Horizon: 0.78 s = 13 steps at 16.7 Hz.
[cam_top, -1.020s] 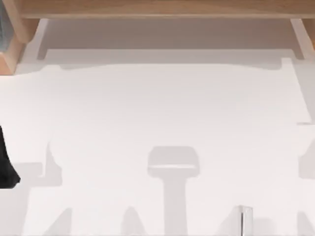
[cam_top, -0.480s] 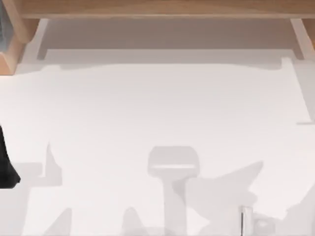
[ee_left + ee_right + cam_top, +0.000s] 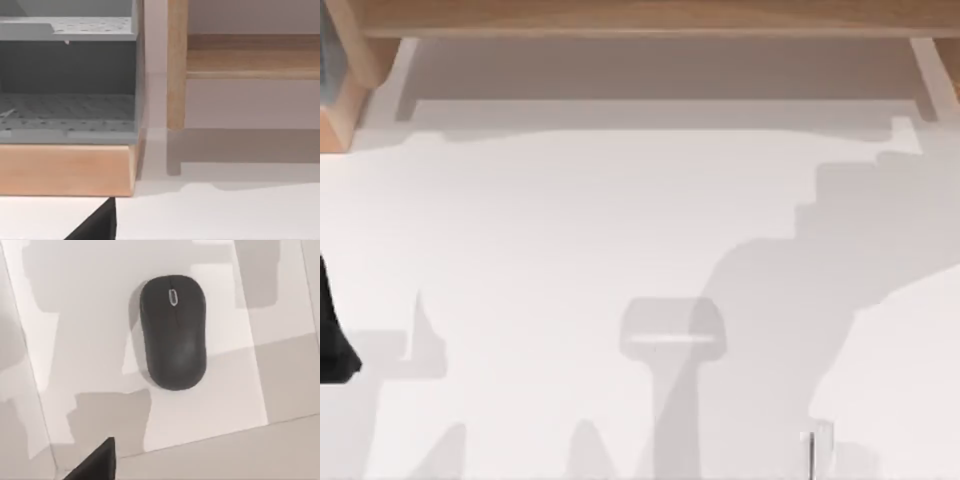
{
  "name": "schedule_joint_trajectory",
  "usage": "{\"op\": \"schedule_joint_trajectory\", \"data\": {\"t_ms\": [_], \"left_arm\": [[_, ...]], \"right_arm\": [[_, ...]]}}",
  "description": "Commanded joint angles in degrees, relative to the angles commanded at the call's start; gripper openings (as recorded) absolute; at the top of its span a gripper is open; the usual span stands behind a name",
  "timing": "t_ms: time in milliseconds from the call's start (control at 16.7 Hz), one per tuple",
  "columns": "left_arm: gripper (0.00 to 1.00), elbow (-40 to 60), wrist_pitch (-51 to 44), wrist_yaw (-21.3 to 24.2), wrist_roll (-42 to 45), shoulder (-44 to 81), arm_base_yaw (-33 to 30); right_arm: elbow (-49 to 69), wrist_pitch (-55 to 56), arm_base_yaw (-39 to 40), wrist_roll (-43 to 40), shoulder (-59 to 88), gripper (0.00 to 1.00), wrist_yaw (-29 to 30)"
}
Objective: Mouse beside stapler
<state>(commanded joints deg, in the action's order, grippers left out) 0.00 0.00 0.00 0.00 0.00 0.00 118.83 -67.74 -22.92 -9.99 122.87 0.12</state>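
One smooth, rounded black mouse (image 3: 173, 332) on matte white table (image 3: 90, 315); pincer state indiscernible.

A dark mouse (image 3: 173, 332) lies flat on the white table (image 3: 90, 325), shadows around.

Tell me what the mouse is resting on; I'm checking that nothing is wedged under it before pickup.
In the right wrist view the black mouse lies flat on the white table, ringed by bare surface and shadow. The patch beneath its body is covered, so that cannot be checked.
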Motion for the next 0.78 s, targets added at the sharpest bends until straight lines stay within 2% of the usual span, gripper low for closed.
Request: {"op": "schedule_joint_trajectory", "data": {"t_ms": [360,780], "left_arm": [[1.00,0.0,0.0,0.0,0.0,0.0,0.0],[1.00,0.0,0.0,0.0,0.0,0.0,0.0]], "right_arm": [[18.6,-8.8,1.3,-3.9,22.0,1.00,-0.7],[23.4,-10.2,1.8,-4.8,25.9,1.00,-1.1]]}}
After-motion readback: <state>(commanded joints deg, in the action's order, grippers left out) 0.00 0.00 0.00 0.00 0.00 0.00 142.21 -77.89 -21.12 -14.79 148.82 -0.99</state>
